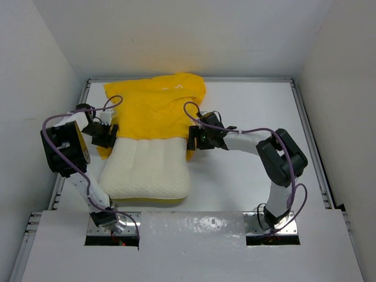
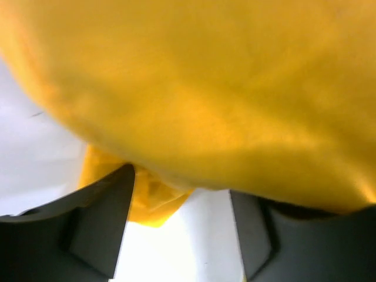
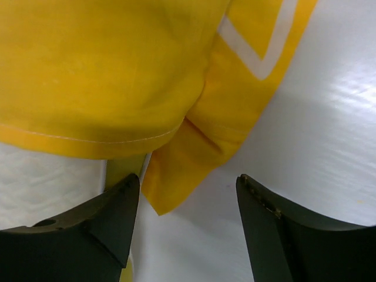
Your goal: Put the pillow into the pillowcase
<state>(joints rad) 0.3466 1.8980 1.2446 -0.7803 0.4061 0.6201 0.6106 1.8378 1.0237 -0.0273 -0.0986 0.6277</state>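
The cream-white quilted pillow (image 1: 147,171) lies on the table with its far end inside the bright yellow pillowcase (image 1: 154,107); its near half sticks out toward me. My left gripper (image 1: 106,135) sits at the left corner of the case's mouth. In the left wrist view this gripper (image 2: 181,189) is open, yellow cloth (image 2: 194,88) bulges above it and a loose corner hangs by its left finger (image 2: 100,223). My right gripper (image 1: 197,140) is at the mouth's right corner. It (image 3: 187,183) is open, and a yellow flap (image 3: 188,164) hangs ungripped between its jaws, beside the pillow (image 3: 47,185).
White walls close in the table (image 1: 247,170) on the left, back and right, with a metal rail (image 1: 308,135) along the right edge. Both arm bases sit at the near edge, and purple cables loop around each arm.
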